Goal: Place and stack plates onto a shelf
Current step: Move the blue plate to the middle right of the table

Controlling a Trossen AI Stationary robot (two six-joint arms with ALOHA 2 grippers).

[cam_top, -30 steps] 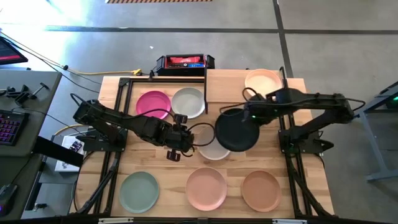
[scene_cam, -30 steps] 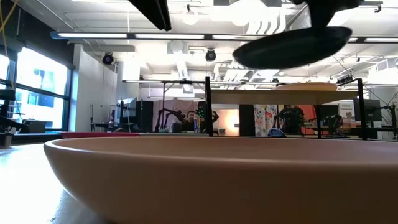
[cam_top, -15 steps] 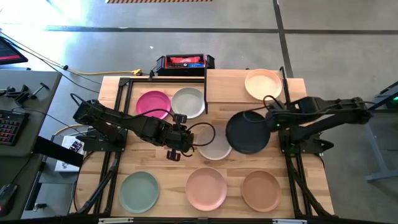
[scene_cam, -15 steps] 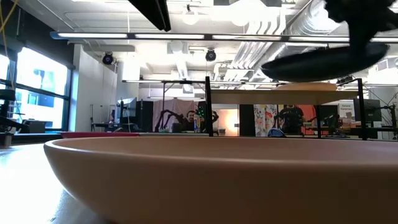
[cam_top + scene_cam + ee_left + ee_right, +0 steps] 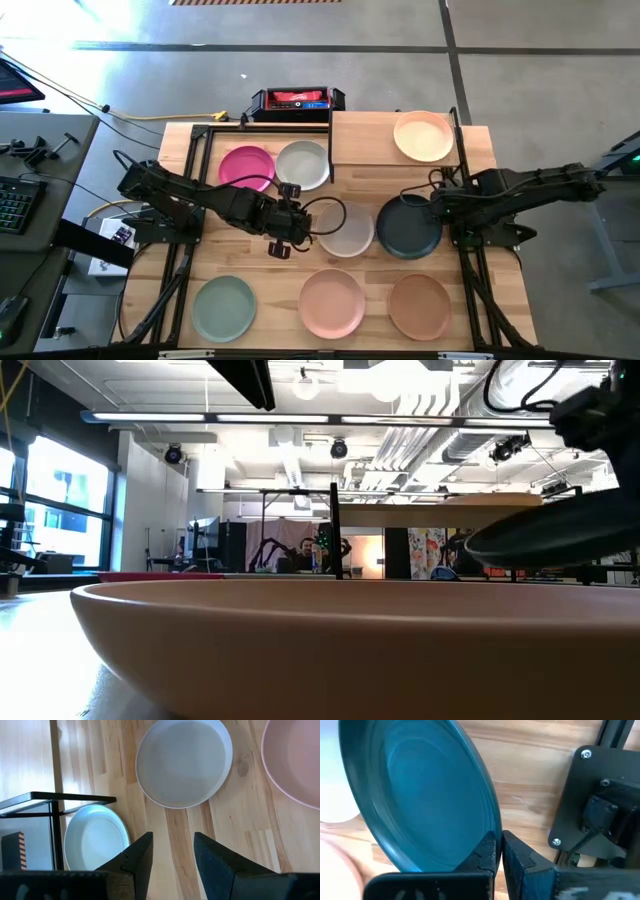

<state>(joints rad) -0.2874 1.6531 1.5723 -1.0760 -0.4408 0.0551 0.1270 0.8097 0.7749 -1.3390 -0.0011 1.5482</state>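
My right gripper (image 5: pixel 438 209) is shut on a dark teal plate (image 5: pixel 407 227), over the table right of centre; the low view shows the plate (image 5: pixel 560 536) tilted. My left gripper (image 5: pixel 297 231) hovers open at table centre, just left of a light grey plate (image 5: pixel 184 762) lying flat. The shelf (image 5: pixel 370 140) stands at the far right and carries a peach plate (image 5: pixel 423 135). A magenta plate (image 5: pixel 246 166) and another light grey plate (image 5: pixel 303 164) lie at the far left. Sage green (image 5: pixel 225 308), pink (image 5: pixel 332 303) and brown (image 5: pixel 420 306) plates line the near edge. My right gripper pinches the dark teal plate's rim (image 5: pixel 489 831) on the side toward the table's right, between its two fingers (image 5: pixel 516 855), which come in from the right. The plate is tilted and hangs over the table, still clear of the wood.
A black metal frame (image 5: pixel 200 150) surrounds the magenta and light grey plates at the far left. A black and red box (image 5: pixel 296 100) sits beyond the far edge. The right arm's base (image 5: pixel 600 810) stands close beside the teal plate. Bare wood lies between the plate rows.
My right gripper has carried the dark teal plate toward the table's right edge and down, from high over the centre to some way above the wood beside the light grey plate. It has stayed shut on the rim. The left arm has kept still.
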